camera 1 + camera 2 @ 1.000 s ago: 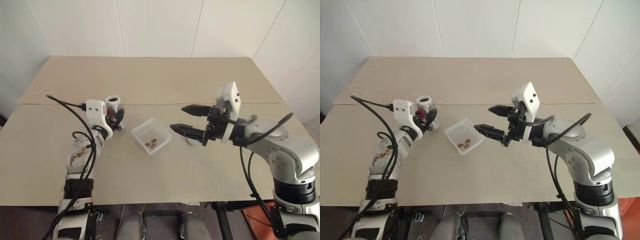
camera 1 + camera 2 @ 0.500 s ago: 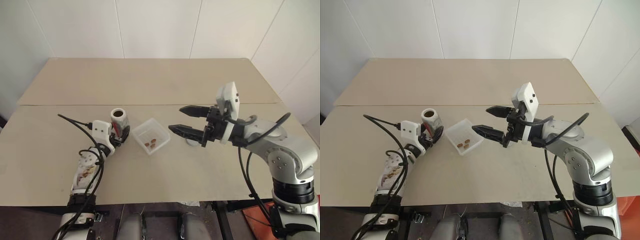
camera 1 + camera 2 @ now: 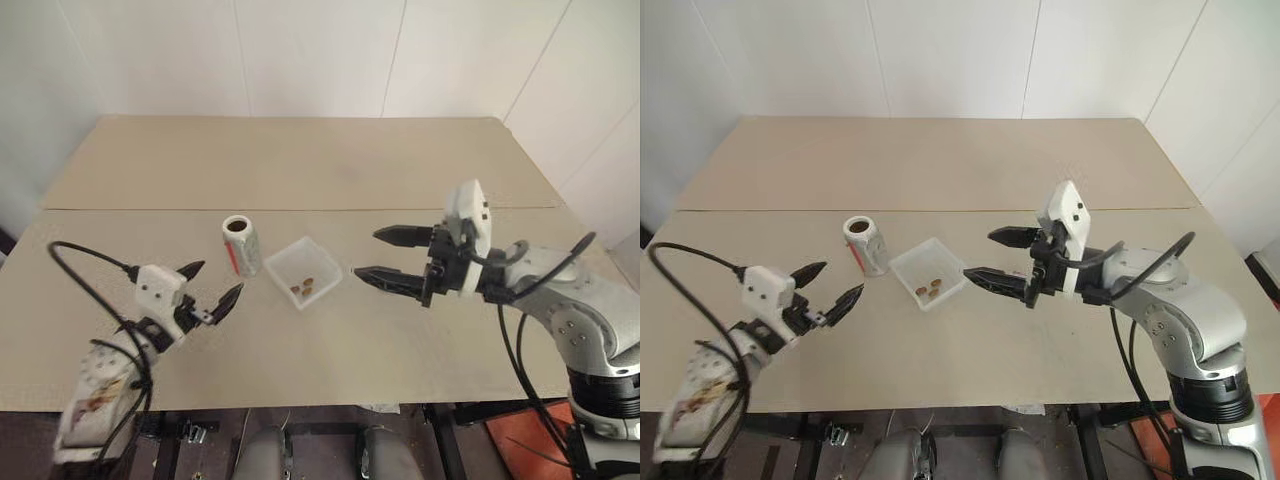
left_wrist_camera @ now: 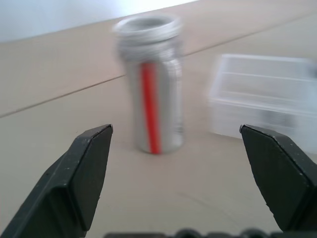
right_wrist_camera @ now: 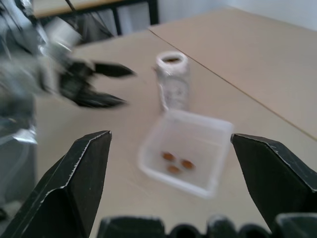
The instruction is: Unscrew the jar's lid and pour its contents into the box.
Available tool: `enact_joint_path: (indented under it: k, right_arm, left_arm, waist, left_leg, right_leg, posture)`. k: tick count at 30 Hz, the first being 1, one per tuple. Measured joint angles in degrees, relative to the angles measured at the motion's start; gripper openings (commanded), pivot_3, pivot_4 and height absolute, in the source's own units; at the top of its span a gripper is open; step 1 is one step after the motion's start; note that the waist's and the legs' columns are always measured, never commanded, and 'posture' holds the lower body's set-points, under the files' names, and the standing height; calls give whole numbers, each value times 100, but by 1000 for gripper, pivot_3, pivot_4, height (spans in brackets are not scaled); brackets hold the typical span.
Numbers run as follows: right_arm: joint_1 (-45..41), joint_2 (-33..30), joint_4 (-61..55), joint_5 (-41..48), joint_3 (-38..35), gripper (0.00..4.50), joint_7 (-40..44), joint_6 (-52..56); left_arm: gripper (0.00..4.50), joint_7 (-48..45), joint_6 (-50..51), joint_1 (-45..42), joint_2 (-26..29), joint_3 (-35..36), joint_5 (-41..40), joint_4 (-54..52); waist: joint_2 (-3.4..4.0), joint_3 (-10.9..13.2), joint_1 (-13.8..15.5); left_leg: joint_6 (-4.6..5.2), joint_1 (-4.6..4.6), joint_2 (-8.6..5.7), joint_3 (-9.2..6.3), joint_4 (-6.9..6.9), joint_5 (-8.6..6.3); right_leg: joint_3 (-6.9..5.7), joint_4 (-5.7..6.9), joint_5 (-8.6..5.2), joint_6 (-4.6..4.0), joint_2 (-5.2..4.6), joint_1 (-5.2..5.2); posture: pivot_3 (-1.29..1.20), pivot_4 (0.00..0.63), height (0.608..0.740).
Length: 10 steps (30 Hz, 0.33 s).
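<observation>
The jar [image 3: 240, 245] stands upright on the table with its mouth uncovered, a red strip down its side [image 4: 150, 99]. Just right of it sits the clear box [image 3: 303, 272], holding the contents [image 3: 302, 287], three small brown pieces. The lid is hidden from me. My left gripper [image 3: 214, 280] is open and empty, level, a short way in front of the jar and apart from it. My right gripper [image 3: 367, 253] is open and empty, hovering just right of the box and pointing toward it.
The tan table [image 3: 300, 160] has a seam running across it behind the jar and plenty of bare surface beyond. A black cable [image 3: 85, 262] loops from my left wrist. White walls stand behind the table.
My left gripper has opened, let go of the jar and drawn back toward me. The jar now stands free beside the box. My right gripper has shifted slightly right.
</observation>
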Motion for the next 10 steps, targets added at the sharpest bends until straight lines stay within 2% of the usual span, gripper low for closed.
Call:
enact_joint_path:
  k: [4, 10]
  right_arm:
    - [594, -373, 577, -446, -92, 4500, 577, -699]
    - [1235, -575, 673, -605, -387, 4500, 818, -956]
  left_arm:
    - [4486, -787, -25, 248, 554, 737, -653, -370]
    - [4486, -1111, 54, 284, 671, 832, -808, -326]
  waist:
    - [7, -3, 52]
    - [7, -4, 24]
  left_leg:
    - [0, -1, -3, 3, -3, 0]
    - [0, 0, -3, 13, -14, 0]
  right_leg:
    - [-2, -14, -14, -21, -1, 6]
    - [7, -24, -3, -2, 12, 3]
  posture:
    - [0, 150, 740]
    - [0, 150, 740]
